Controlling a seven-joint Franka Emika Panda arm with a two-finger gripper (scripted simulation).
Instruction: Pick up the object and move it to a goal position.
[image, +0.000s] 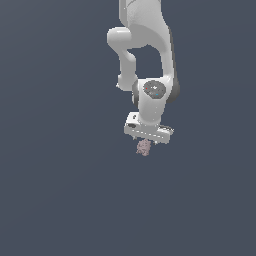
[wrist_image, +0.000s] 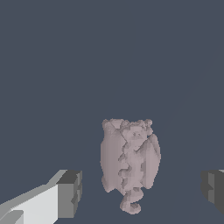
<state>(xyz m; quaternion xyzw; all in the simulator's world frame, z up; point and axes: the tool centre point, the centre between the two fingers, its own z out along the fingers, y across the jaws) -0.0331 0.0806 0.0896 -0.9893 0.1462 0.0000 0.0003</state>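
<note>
The object (image: 144, 147) is a small lumpy pinkish-mauve thing with a mottled surface, lying on the dark grey floor. The white arm reaches down from above, and my gripper (image: 146, 142) hangs directly over the object. In the wrist view the object (wrist_image: 130, 162) lies in the gap of my gripper (wrist_image: 141, 190), with a wide space on each side. One grey fingertip (wrist_image: 70, 192) and the other fingertip (wrist_image: 213, 187) stand far apart and neither touches it. The gripper is open.
A plain dark grey floor (image: 60, 190) surrounds the object on all sides. The white arm's links (image: 145, 45) rise above the gripper toward the top of the exterior view. No other object shows.
</note>
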